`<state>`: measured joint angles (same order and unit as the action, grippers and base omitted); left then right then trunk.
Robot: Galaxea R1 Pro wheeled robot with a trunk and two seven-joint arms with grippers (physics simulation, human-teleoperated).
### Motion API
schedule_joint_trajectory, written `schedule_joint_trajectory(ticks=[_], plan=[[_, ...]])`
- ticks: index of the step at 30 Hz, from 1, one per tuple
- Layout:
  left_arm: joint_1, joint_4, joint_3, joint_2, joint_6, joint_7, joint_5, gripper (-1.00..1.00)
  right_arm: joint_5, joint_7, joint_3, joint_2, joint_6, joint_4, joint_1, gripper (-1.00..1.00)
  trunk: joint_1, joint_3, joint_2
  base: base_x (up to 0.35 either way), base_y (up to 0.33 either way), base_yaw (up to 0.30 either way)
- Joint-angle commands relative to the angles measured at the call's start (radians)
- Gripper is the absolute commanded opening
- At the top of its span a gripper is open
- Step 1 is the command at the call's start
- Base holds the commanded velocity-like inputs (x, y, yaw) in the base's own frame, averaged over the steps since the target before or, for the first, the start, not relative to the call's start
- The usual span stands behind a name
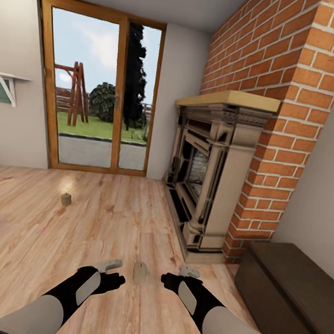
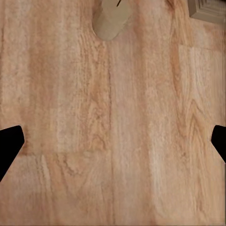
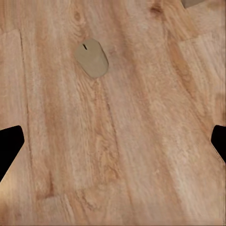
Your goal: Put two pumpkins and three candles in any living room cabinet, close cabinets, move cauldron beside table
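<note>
Two candles on the wood floor, grippers spread open and empty.

Near candle (image 1: 140, 272) upright between left gripper (image 1: 109, 265) and right gripper (image 1: 189, 271); second candle (image 1: 65, 199) well apart at 10 o'clock. Dark cabinet (image 1: 297, 299), closed, at 3 o'clock beside fireplace (image 1: 213, 169).

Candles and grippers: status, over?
Left gripper and right gripper open, empty. Near candle upright on floor between them; far candle beyond. Cabinet right, shut.

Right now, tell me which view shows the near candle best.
The right wrist view: the near candle shows whole, standing on the floor. The left wrist view cuts it at the edge. The head view shows it small, between both grippers.
</note>
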<state>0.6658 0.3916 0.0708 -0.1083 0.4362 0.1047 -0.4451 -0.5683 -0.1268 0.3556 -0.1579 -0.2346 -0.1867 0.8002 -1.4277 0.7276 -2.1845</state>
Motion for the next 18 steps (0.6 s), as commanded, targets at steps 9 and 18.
schedule_joint_trajectory(ticks=[9,18], plan=[[0.000,0.003,0.007,0.001,0.004,0.009,-0.011,1.00,-0.009,-0.007,0.009,0.000,-0.005,-0.002,0.000,1.00,0.000,-0.006,0.000,0.000,0.000,-0.272],[0.000,0.003,0.007,0.001,0.004,0.009,-0.010,1.00,-0.009,-0.007,0.009,0.000,-0.005,-0.002,0.000,1.00,0.000,-0.013,0.000,0.000,0.000,-0.272]])
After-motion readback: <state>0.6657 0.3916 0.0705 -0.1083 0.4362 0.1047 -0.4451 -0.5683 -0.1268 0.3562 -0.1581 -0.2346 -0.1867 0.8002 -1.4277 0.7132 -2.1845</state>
